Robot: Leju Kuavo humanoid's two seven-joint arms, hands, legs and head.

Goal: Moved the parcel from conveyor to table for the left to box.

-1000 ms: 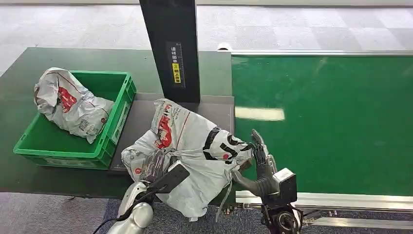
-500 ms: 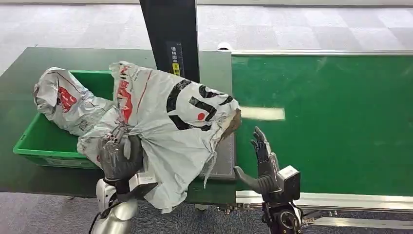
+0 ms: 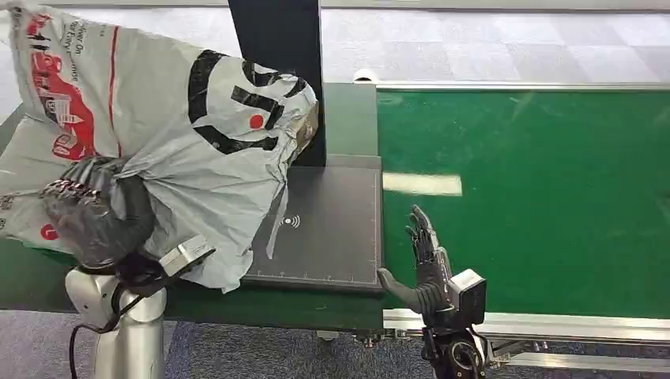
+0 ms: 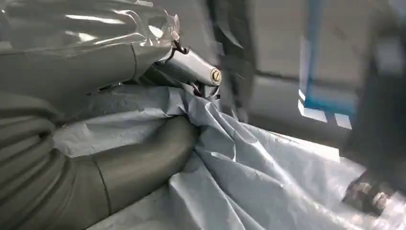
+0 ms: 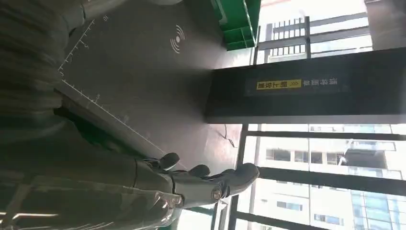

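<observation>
One parcel [image 3: 182, 134] hangs high at the left, gripped by the left hand [image 3: 99, 221] for boxing; the right hand [image 3: 427, 260] waits, fingers [image 3: 419, 233] spread and released, beside the conveyor [image 3: 537, 197].

parcel [image 3: 182, 134]: thin grey-white plastic mailer film, crinkled and creased, with a slight sheen; printed in red and black.
left hand [image 3: 99, 221]: dark fingers under a clear, glossy, wrinkled plastic cover; in the left wrist view, grey ribbed sleeve, matt, with a polished metal finger part.
right hand [image 3: 423, 264]: dark matt fingers, smooth grey thumb.
left arm [image 3: 126, 332]: smooth silver shell, softly glossy.
conveyor belt [image 3: 537, 197]: green, smooth, faintly reflective, showing a bright light streak; brushed metal side rails.
scale plate [image 3: 332, 229]: dark grey, matt, finely textured, with white printed marks.
worktop [image 3: 351, 118]: dark green, smooth, dull.
post [image 3: 276, 47]: black, matt.
floor [image 3: 474, 39]: grey tiles, speckled.
</observation>
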